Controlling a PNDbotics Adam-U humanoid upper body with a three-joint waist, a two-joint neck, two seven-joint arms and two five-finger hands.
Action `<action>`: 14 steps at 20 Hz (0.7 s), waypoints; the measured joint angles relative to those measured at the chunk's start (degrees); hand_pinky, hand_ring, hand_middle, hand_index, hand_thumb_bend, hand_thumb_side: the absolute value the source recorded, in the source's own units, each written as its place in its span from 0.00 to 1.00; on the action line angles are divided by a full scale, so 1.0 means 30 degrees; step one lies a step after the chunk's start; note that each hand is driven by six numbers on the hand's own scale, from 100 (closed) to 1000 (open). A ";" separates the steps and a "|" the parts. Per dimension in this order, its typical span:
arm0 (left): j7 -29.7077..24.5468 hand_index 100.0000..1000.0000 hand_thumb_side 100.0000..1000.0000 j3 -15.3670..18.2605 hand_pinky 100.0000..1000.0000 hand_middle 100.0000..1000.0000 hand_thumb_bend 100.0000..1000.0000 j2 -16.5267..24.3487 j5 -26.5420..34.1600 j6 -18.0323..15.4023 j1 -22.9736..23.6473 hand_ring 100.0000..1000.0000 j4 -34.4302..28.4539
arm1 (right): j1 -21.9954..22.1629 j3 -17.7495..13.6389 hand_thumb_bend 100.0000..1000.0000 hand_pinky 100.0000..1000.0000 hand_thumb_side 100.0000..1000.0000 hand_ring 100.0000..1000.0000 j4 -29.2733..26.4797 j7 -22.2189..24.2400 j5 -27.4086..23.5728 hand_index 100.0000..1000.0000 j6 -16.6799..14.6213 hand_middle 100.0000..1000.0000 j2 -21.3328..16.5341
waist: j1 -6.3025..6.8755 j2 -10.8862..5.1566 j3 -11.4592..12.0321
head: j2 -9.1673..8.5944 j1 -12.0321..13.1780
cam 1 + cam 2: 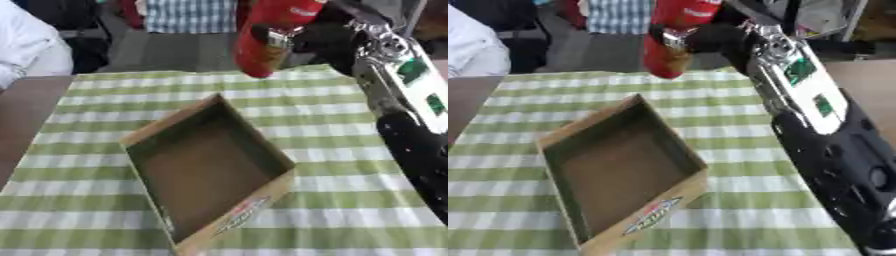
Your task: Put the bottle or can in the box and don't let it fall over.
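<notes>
Left eye view: carry step in hand. The right hand (293, 37) is curled around a red can (267, 37), held tilted in the air above the table's (350, 125) far edge, beyond the far right corner of the open cardboard box (210, 172). Judgement: next, bring it nearer and left over the box, level it, lower it upright.

Right eye view: same grip; can touching the fingers, box empty. Left hand not seen.

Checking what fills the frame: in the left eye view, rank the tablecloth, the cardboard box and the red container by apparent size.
1. Green checked tablecloth
2. Cardboard box
3. Red container, held above the table in the right hand, so nearer the camera.
</notes>
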 measured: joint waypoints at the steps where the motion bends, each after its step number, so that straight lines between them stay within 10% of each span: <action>1: 0.0012 0.76 0.62 0.0024 0.65 0.74 0.49 0.0051 -0.0008 -0.0012 0.0089 0.76 0.0055 | 0.0253 0.0180 0.00 1.00 0.00 1.00 -0.0363 0.0030 -0.0003 0.20 0.0137 1.00 0.0229 | -0.0036 -0.0030 -0.0061 | 0.0225 0.0087; 14: 0.0200 0.76 0.63 0.0194 0.64 0.74 0.49 0.0110 -0.0039 -0.0196 0.0514 0.76 0.0087 | 0.2434 0.1828 0.00 1.00 0.00 1.00 -0.2872 0.0841 0.1053 0.21 0.0983 1.00 0.2055 | -0.0300 0.0080 -0.0186 | 0.1166 0.0641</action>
